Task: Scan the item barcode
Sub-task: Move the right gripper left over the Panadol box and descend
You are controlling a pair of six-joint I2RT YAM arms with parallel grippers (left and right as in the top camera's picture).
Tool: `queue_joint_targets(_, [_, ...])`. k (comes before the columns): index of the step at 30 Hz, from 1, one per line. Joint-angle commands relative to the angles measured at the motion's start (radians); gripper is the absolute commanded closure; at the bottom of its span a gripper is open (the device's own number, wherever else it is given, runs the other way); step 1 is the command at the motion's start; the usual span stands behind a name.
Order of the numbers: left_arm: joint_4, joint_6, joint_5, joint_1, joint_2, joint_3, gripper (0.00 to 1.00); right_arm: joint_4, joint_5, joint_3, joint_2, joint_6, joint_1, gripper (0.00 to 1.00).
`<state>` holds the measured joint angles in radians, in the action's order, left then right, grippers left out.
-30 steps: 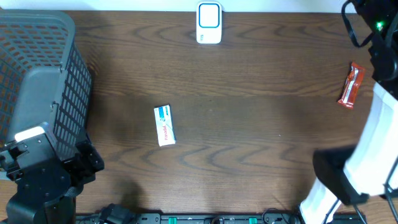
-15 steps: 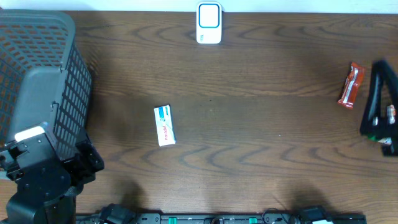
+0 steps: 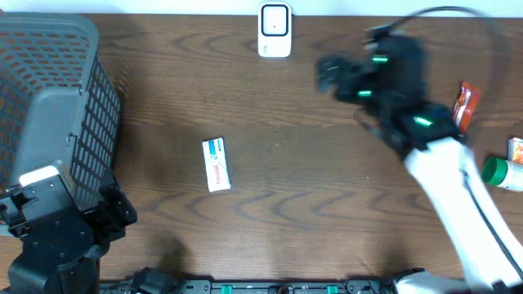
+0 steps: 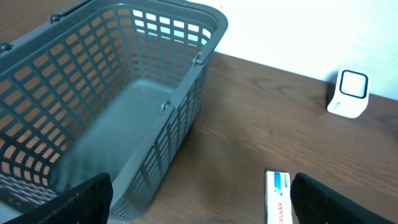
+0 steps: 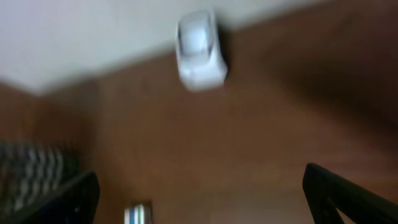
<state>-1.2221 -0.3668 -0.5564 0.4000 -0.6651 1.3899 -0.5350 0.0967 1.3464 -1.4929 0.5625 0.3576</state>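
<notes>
A dark wooden worktop (image 3: pixel 327 212) was seen from above. A grey mesh basket (image 3: pixel 49 98) stood at its left edge. At the near left corner, just beside the basket, the left gripper (image 4: pixel 200 186) hung with its fingers spread wide and nothing between them.

Left of centre lay a small white and blue box (image 3: pixel 216 164), which I took to be the item to scan. It lay flat, its long side running from the near edge toward the far edge, well apart from both grippers. A white scanner (image 3: pixel 274 30) stood upright at the middle of the far edge.

Right of the scanner, the right gripper (image 5: pixel 200 177) hovered over the wood. It was blurred, with its fingers spread wide and empty. Its own camera showed the scanner ahead and one end of the box at the lower left. Near the right edge lay a red wrapped bar (image 3: pixel 462 110) and a green and white container (image 3: pixel 498 171).

The step in hand looked like the reach for the box, with no grasp made yet. To do it well, the right gripper would need to settle above the box, set its fingers across the short width and close on the long side walls. That would leave the printed faces uncovered. Which face carried the barcode could not be told, so the box would likely need turning in front of the scanner. It would then have to be held steady, close to the scanner's face.
</notes>
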Motion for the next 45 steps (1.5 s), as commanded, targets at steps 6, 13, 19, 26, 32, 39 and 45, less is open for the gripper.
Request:
queue_joint_targets(6, [0.003, -0.005, -0.009, -0.004, 0.002, 0.008, 0.08, -0.054, 0.051, 0.104, -0.305, 0.075, 0.274, 0.01])
queue_joint_targets(13, [0.003, -0.005, -0.009, -0.004, 0.002, 0.008, 0.09, -0.064, -0.095, 0.135, -0.371, 0.117, 0.439, 0.01])
queue_joint_targets(19, [0.003, -0.005, -0.009, -0.004, 0.002, 0.008, 0.09, -0.075, -0.247, 0.135, -0.379, 0.134, 0.546, 0.01])
queue_joint_targets(26, [0.003, -0.005, -0.009, -0.004, 0.002, 0.008, 0.09, -0.049, -0.256, 0.135, -0.438, 0.195, 0.591, 0.01])
queue_joint_targets(32, [0.003, -0.006, -0.009, -0.004, 0.002, 0.008, 0.09, -0.006, -0.256, 0.139, -0.476, 0.239, 0.62, 0.01])
queue_joint_targets(39, [0.003, -0.005, -0.009, -0.004, 0.002, 0.008, 0.09, 0.005, -0.248, 0.143, -0.555, 0.289, 0.653, 0.01])
queue_joint_targets(45, [0.003, -0.005, -0.009, -0.004, 0.002, 0.008, 0.09, 0.019, -0.249, 0.147, -0.599, 0.29, 0.674, 0.01])
